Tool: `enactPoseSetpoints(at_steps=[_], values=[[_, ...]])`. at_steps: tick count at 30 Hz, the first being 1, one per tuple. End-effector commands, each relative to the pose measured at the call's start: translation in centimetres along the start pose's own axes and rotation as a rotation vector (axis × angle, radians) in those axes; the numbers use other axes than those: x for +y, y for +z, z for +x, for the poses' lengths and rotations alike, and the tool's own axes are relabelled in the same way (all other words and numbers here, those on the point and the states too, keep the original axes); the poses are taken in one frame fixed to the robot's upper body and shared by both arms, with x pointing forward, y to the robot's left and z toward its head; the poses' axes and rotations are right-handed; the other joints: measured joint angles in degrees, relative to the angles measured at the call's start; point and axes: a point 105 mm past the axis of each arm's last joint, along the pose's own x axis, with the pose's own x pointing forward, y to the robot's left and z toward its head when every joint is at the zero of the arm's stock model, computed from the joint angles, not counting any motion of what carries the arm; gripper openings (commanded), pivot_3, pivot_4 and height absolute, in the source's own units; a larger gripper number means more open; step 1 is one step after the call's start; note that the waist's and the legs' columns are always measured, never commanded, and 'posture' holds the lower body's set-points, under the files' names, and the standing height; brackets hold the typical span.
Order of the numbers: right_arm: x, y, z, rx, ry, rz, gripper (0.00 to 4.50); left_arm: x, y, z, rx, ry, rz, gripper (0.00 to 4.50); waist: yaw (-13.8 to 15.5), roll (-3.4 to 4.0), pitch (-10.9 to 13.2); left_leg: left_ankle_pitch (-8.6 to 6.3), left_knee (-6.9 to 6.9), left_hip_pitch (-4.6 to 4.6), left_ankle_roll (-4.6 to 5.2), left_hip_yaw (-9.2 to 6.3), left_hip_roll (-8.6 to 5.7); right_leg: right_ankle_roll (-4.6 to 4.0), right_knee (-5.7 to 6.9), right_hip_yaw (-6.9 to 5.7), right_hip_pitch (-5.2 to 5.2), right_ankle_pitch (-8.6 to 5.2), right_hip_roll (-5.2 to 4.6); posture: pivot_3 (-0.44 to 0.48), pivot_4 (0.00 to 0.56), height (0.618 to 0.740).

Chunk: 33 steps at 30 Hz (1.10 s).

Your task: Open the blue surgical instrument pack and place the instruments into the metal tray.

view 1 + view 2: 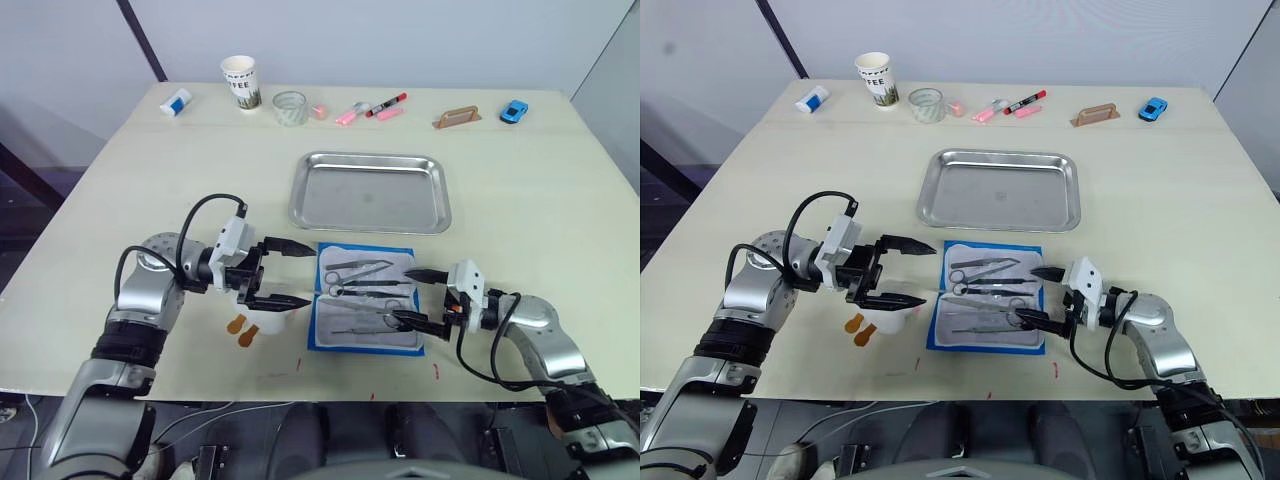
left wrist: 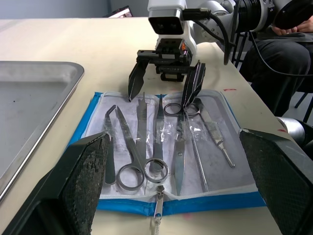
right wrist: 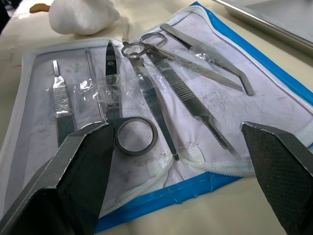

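Left eye view — instruments [image 1: 362, 290] (strapped) lie left-right in pack [image 1: 365, 297].

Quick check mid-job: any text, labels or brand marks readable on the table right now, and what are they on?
"COFFEE", partly legible: on the paper cup at the table's far edge.
Blue and white tube near the cup: print too small to read.
Red marker pen: label too small to read.
Open blue surgical instrument pack, instruments and metal tray: no readable marks.
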Motion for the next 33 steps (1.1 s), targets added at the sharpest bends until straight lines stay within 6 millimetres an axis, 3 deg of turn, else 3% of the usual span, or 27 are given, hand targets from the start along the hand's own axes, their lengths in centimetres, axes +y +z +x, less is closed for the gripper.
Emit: enactPoseSetpoints(at_steps=[1,8,20,33], values=[[0.1,-0.6,0.0,0.036,0.001,-0.024,4.50,-0.2,0.5,-0.1,-0.005,-0.042,0.029,4.47,0.00,0.00,0.00,0.00,0.00,0.00,0.00,0.00,0.00,0.00,0.00,0.00,0.00,0.00,0.00,0.000,0.150,0.718],[0.1,-1.8,-0.2,0.129,-0.007,-0.022,4.50,-0.2,0.4,0.0,-0.009,-0.040,0.025,4.47,0.00,0.00,0.00,0.00,0.00,0.01,0.00,0.00,0.00,0.00,0.01,0.00,0.01,0.00,0.00,0.000,0.150,0.718],[0.4,-2.2,-0.1,0.136,-0.030,0.017,4.50,0.9,0.7,0.0,-0.049,0.011,0.019,4.47,0.02,-0.03,-0.03,0.00,0.00,0.03,0.00,-0.01,0.00,0.00,0.01,-0.01,0.02,0.00,0.00,0.000,0.150,0.718],[0.6,-2.2,0.3,0.111,-0.038,0.029,4.50,3.3,-0.4,2.5,-0.017,0.005,0.026,4.47,-0.02,-0.04,-0.05,0.00,0.01,0.04,0.00,-0.02,0.00,0.00,0.01,-0.01,0.04,0.00,0.03,0.000,0.150,0.718]])
